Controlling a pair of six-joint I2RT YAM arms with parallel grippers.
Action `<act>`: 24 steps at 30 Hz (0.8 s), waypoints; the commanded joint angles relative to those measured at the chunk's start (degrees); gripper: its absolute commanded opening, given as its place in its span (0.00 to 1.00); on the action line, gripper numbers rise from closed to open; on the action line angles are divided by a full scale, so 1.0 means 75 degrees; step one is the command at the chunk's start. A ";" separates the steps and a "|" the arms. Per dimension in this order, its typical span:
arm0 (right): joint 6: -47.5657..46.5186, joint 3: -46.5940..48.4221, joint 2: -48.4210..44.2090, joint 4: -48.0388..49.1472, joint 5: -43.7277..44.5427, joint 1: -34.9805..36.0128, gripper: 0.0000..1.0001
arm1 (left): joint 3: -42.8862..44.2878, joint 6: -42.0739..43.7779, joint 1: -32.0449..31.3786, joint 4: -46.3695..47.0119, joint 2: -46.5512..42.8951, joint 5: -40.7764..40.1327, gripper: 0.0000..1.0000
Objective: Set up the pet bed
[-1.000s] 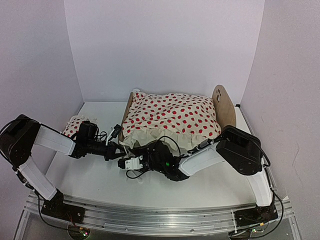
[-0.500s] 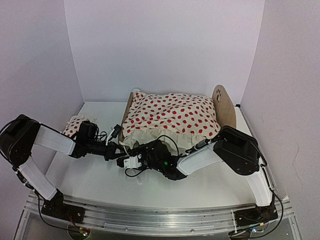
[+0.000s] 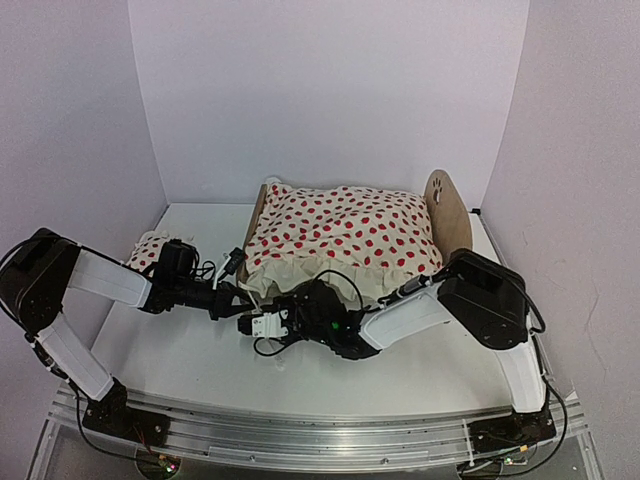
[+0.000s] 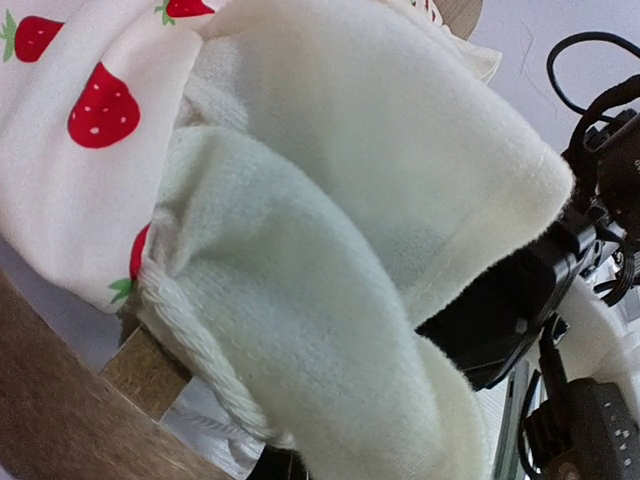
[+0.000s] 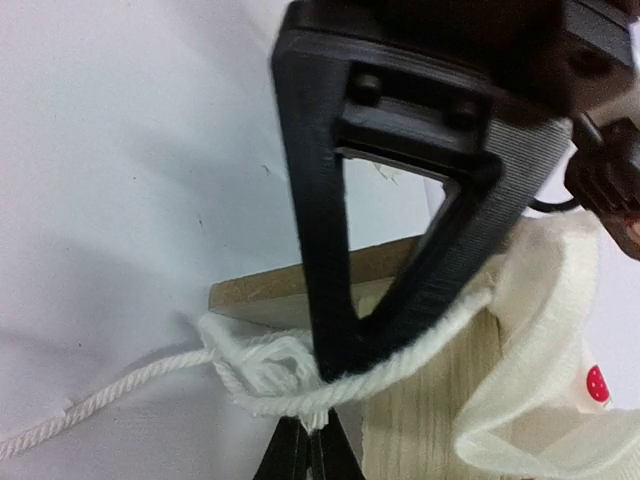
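The pet bed (image 3: 447, 212) stands at the back centre, its mattress hidden under the red-dotted blanket (image 3: 345, 232). My left gripper (image 3: 238, 296) is at the bed's near-left corner. Its jaws are clear of the blanket's cream underside (image 4: 330, 200) and it is shut on a white cord. In the right wrist view one of its black fingers (image 5: 330, 250) crosses the wooden corner (image 5: 260, 300). My right gripper (image 5: 310, 442) is just in front, shut on the white twisted cord (image 5: 120, 395) that runs along the blanket's edge. From above, the right gripper (image 3: 247, 320) sits beside the left.
The small red-dotted pillow (image 3: 148, 250) lies on the table left of the bed, behind my left arm. White walls close in on three sides. My right forearm (image 3: 400, 320) stretches across the table in front of the bed.
My right gripper has closed on the cord at the bed's corner. Both arms have stayed almost where they were.
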 commanded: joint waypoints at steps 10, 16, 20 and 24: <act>0.3537 -0.0386 -0.1408 -0.1186 0.0042 0.0006 0.00 | 0.0382 0.0249 0.0021 -0.0371 -0.0602 -0.0393 0.24; 0.5055 0.0072 -0.1364 -0.2500 -0.0169 0.0002 0.00 | 0.0614 0.0875 0.0038 -0.1898 -0.1439 -0.0806 0.27; 0.6244 -0.0005 -0.1503 -0.2711 -0.0307 -0.0026 0.00 | 0.0673 0.1661 0.0043 -0.2747 -0.1985 -0.0832 0.27; 0.7502 0.0001 -0.1631 -0.2894 -0.0478 -0.0108 0.00 | 0.0571 0.3011 0.0043 -0.3500 -0.2290 -0.0468 0.27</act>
